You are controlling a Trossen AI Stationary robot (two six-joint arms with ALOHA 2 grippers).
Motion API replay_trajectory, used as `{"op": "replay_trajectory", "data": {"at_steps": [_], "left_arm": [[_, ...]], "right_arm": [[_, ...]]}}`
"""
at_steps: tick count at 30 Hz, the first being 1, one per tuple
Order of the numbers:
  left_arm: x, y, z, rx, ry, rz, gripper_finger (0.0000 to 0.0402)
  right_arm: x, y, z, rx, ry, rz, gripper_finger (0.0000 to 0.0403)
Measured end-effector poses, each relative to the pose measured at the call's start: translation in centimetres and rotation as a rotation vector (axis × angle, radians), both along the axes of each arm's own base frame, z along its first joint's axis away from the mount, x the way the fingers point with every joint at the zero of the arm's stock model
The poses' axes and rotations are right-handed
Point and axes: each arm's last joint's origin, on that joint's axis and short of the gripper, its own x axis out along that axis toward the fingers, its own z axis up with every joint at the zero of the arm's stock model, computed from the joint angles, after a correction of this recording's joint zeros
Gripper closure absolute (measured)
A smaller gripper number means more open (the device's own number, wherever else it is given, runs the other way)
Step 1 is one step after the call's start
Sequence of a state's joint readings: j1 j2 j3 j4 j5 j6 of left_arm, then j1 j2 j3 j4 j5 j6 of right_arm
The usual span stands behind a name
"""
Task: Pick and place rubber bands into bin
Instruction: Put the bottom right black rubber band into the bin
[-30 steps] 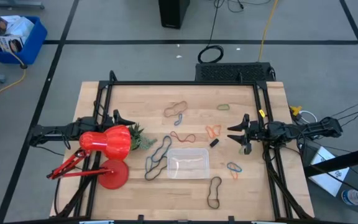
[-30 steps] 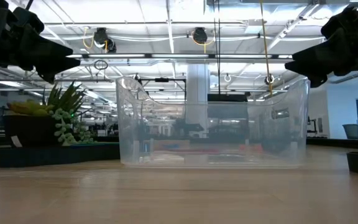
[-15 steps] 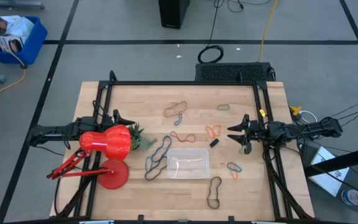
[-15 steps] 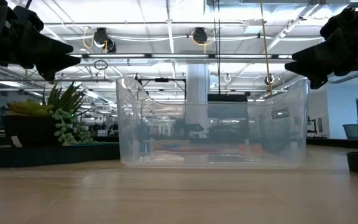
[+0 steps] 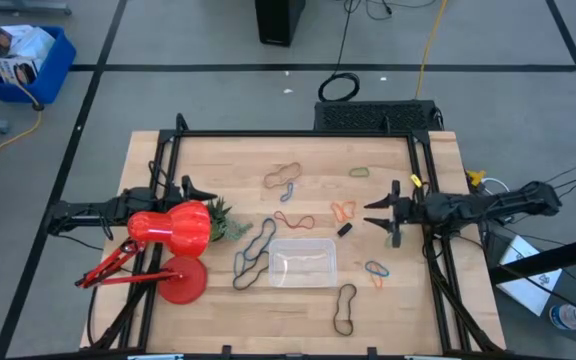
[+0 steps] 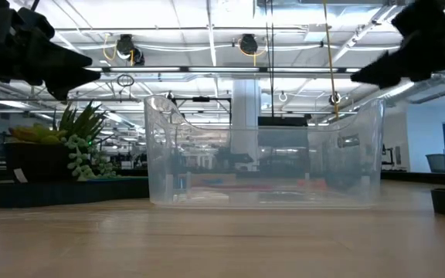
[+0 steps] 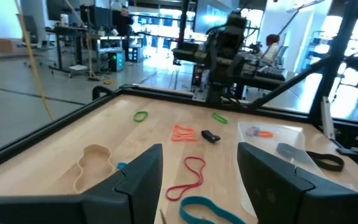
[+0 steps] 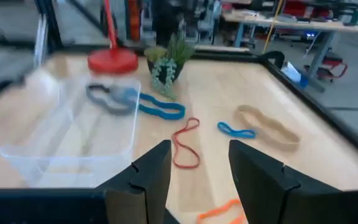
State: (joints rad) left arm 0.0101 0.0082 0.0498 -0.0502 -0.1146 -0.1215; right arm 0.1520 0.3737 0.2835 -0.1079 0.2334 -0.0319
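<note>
Several rubber bands lie flat on the wooden table: tan (image 5: 283, 175), green (image 5: 358, 172), orange (image 5: 343, 211), red (image 5: 293, 221), and long black ones (image 5: 255, 255) (image 5: 344, 310). The clear bin (image 5: 303, 262) stands near the middle, toward the near edge. My left gripper (image 5: 190, 190) hovers open at the left side, partly behind the red lamp. My right gripper (image 5: 371, 214) hovers open at the right side, above the table and pointing toward the orange band. Nothing is between the fingers of either gripper (image 7: 201, 186) (image 8: 197, 180).
A red desk lamp (image 5: 168, 230) with a round base (image 5: 181, 280) and a small green plant (image 5: 226, 225) stand at the left, next to the left gripper. A small black object (image 5: 345, 229) lies by the orange band. A black frame (image 5: 293, 135) borders the table.
My right gripper has risen above the table, rolled a little and reached slightly toward the table's middle, staying open. The left gripper, the bands and the bin have kept still.
</note>
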Motion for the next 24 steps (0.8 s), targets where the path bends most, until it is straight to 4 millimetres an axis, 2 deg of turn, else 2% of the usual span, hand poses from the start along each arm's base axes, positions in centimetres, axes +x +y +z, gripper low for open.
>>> {"op": "replay_trajectory", "data": {"at_steps": [5,8,12,17,20,24], "left_arm": [[0.0,0.1,0.0,0.001,0.000,0.030,0.0188],[0.0,0.1,0.0,0.001,0.000,0.032,0.0188],[0.0,0.1,0.0,0.001,0.005,0.035,0.0188],[0.0,0.1,-0.1,0.001,0.014,0.035,0.0188],[0.0,0.1,-0.2,0.003,0.020,0.034,0.0188],[0.0,0.1,-0.2,0.016,0.028,0.026,0.0188]], "right_arm": [[2.3,0.6,4.1,-0.072,0.244,0.096,0.0248],[4.4,1.6,5.1,-0.085,0.437,0.139,0.0248],[7.8,4.1,4.6,-0.112,0.624,0.215,0.0248],[11.6,7.9,4.0,-0.011,0.724,0.285,0.0248],[13.2,10.4,3.3,0.011,0.756,0.300,0.0248],[14.1,13.1,1.0,0.023,0.849,0.298,0.0248]]}}
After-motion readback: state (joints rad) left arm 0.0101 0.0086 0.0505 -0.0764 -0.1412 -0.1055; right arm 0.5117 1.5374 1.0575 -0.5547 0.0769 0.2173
